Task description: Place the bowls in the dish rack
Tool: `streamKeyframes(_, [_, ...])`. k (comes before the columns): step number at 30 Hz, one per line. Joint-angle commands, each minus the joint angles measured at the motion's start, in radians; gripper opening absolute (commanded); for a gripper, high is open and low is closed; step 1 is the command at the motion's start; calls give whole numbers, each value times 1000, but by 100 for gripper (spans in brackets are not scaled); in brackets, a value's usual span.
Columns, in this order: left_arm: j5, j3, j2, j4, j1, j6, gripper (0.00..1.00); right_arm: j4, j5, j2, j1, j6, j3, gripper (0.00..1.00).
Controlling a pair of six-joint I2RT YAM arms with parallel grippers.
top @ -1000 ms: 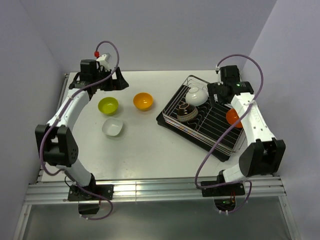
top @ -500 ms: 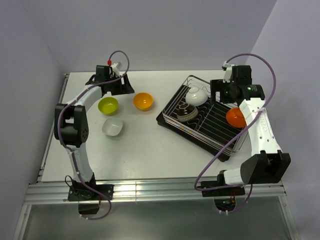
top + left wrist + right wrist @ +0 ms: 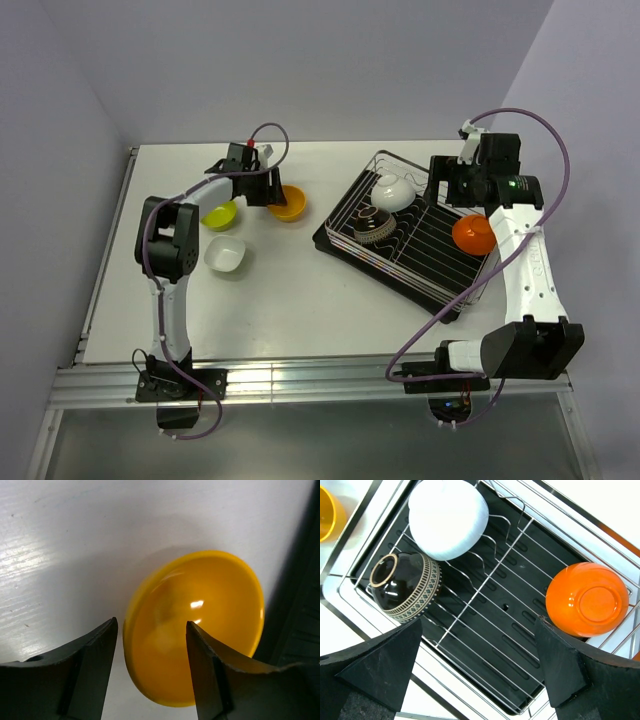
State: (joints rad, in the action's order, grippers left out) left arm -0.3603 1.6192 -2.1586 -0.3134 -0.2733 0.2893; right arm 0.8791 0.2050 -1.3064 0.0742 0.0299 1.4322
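A yellow-orange bowl (image 3: 290, 204) (image 3: 200, 620) sits on the table left of the dish rack (image 3: 437, 283) (image 3: 520, 645). My left gripper (image 3: 266, 190) (image 3: 151, 625) stands astride its near rim, one finger outside and one over the inside, a sliver of table showing beside the outer finger. A lime green bowl (image 3: 219, 215) lies partly under the left arm, and a white bowl (image 3: 225, 255) sits in front of it. In the rack lie a white bowl (image 3: 390, 190) (image 3: 447, 517), a dark ribbed bowl (image 3: 372, 225) (image 3: 405, 587) and a deep orange bowl (image 3: 472, 234) (image 3: 587, 600). My right gripper (image 3: 452, 188) (image 3: 477, 625) hovers wide open above the rack.
The white table (image 3: 300, 310) ends at walls on the left, back and right. The rack lies at an angle on the right half, its black tray edge close to the yellow-orange bowl. The near rows of the rack hold no bowls.
The left arm swung right from behind the green bowl to the yellow-orange bowl and its jaws narrowed. The right arm rose a little, still above the rack.
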Motion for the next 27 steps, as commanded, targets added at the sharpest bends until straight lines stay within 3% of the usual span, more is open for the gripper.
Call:
streamKeyframes(1, [41,30,-4,-3,-20,2,62,-23,24,42,9,-18,0,100])
streamKeyframes(5, [46,47,-29,-26,-29,14,53,-23,30,44,12,-18,2,100])
streamKeyframes(10, [0,44,-18,-39,-26,42,34,-26,65,44,13,-19,-1,100])
streamKeyframes(17, [-117,4,116,-30,-7,80,17,-83,213,50,13,-22,-30,100])
streamKeyframes(21, [-172,-33,209,-12,13,119,3,-106,292,48,12,-28,-7,100])
streamKeyframes(27, [-291,-113,385,111,28,244,0,-302,430,105,9,-162,-53,100])
